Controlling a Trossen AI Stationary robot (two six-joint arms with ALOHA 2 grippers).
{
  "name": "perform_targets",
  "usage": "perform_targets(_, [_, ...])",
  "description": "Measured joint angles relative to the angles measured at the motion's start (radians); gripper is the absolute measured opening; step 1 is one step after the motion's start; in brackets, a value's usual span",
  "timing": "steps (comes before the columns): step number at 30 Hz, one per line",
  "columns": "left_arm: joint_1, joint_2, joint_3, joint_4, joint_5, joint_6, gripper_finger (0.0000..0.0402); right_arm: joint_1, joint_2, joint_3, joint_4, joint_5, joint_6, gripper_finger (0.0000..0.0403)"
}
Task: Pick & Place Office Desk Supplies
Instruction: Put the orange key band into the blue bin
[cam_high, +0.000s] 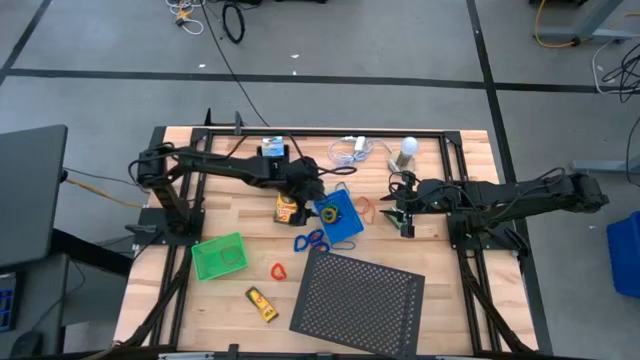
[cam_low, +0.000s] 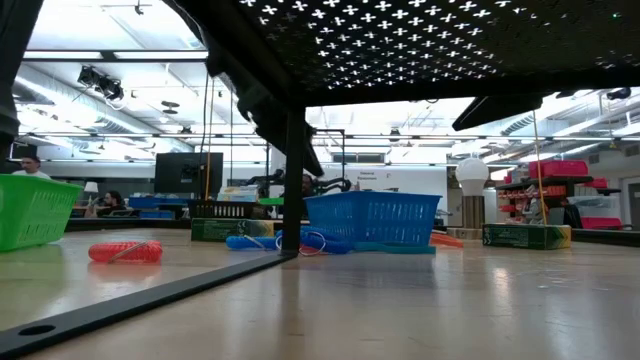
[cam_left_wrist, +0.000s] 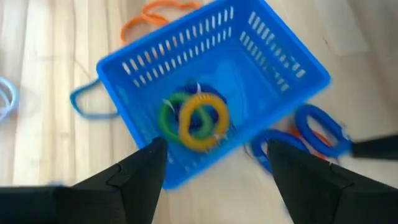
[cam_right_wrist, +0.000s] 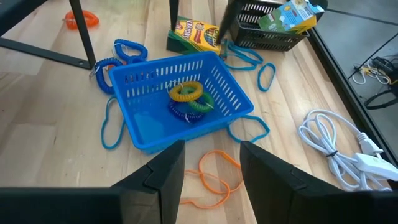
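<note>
A blue tray (cam_high: 340, 218) stands mid-table on the wood. Inside it lie a yellow coil loop (cam_left_wrist: 202, 121), a green one (cam_left_wrist: 168, 117) and a blue one (cam_right_wrist: 182, 112). My left gripper (cam_left_wrist: 214, 168) hangs open just above the tray's far-left corner, tilted down, with nothing between its fingers. My right gripper (cam_right_wrist: 211, 168) waits open to the tray's right (cam_high: 404, 220), above an orange loop (cam_right_wrist: 211, 171) on the table. A crayon box (cam_high: 288, 208) lies left of the tray. Blue loops (cam_high: 310, 240) lie in front of it.
A green tray (cam_high: 218, 257), a red loop (cam_high: 278, 270) and a yellow tube (cam_high: 262, 303) lie near left. A black perforated sheet (cam_high: 355, 293) covers the near middle. A black tray (cam_high: 272, 150), a white cable (cam_high: 345, 150) and a bulb (cam_high: 405, 150) stand at the far edge.
</note>
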Motion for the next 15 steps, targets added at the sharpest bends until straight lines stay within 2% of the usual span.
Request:
perform_targets(8, [-0.082,-0.112,-0.003,-0.25,-0.08,-0.095,0.0265,0.0,0.0,0.0,0.002,0.0,0.006,0.0164])
perform_targets(15, [-0.195,-0.133,-0.003,-0.389,-0.135,-0.234,0.0266,0.0,0.0,0.0,0.007,0.0,0.005,0.0164])
